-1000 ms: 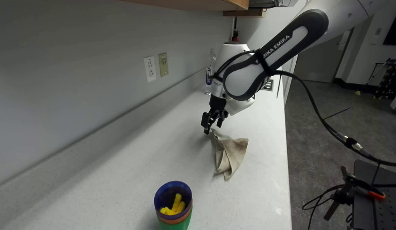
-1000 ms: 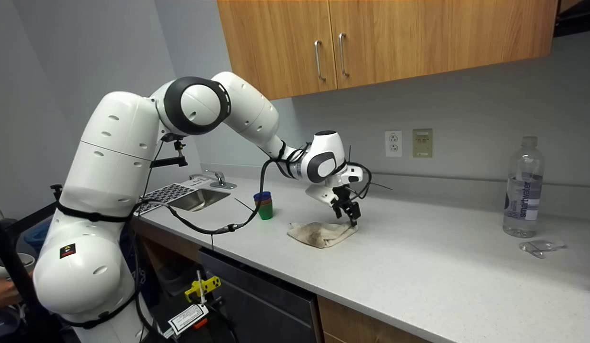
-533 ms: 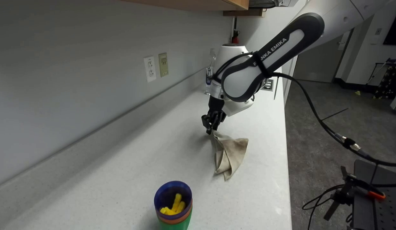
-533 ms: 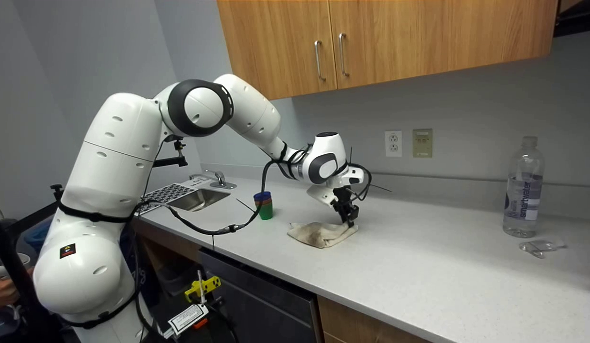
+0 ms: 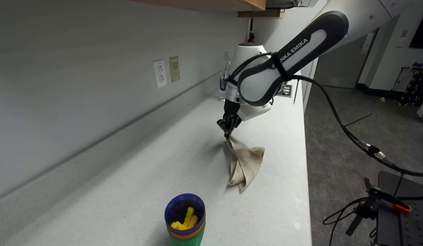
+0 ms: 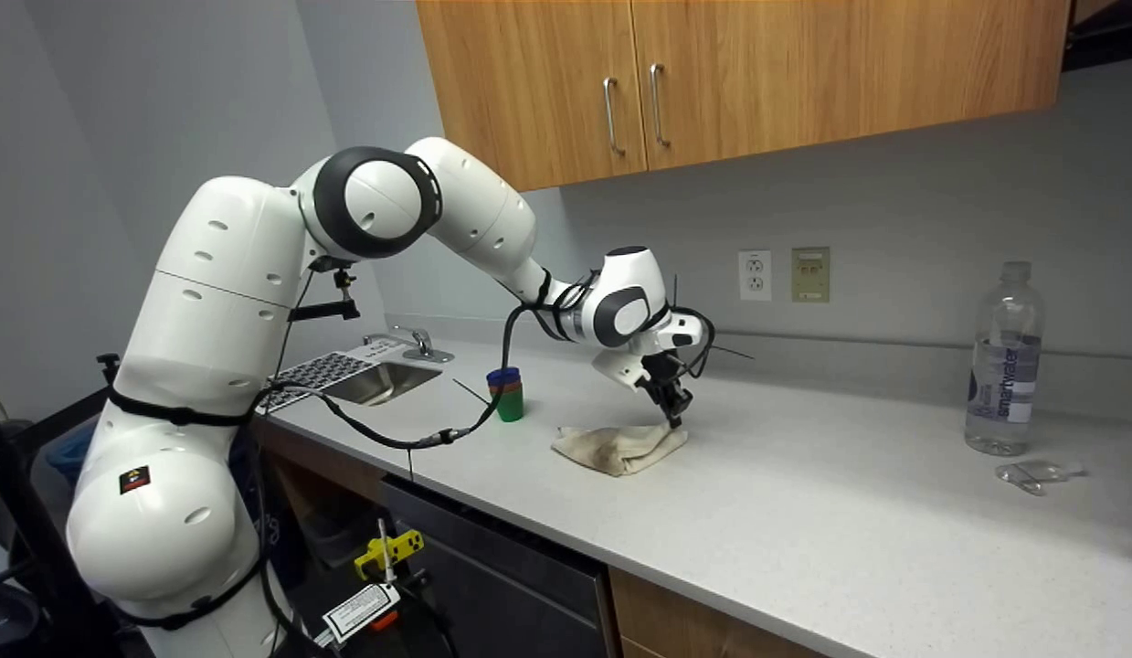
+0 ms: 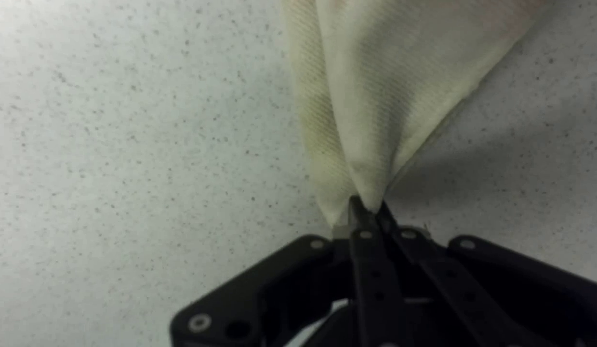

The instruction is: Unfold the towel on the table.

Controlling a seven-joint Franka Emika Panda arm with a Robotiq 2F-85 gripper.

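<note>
A beige towel (image 5: 247, 164) with a brownish stain lies folded and crumpled on the white table (image 6: 803, 512). Its narrow corner points toward the wall and is raised slightly off the surface. My gripper (image 5: 227, 136) is above that corner, tilted, with its jaws closed on the cloth. In the wrist view, a pointed fold of the towel (image 7: 399, 72) runs in between the fingertips of the gripper (image 7: 370, 205). A second layer of cloth hangs just left of the fingers, outside the grip as far as I can see. The towel's underside is hidden.
Stacked cups (image 5: 185, 218) with yellow pieces inside stand on the table, near the sink (image 6: 378, 384). A water bottle (image 6: 1004, 366) and a clear plastic object (image 6: 1041, 473) are farther along. The wall (image 5: 95, 85) borders the back; the front edge drops to the floor.
The jaws, apart a second ago, have come together on the towel's corner. Since half a second ago the gripper has risen slightly, and the corner has lifted with it.
</note>
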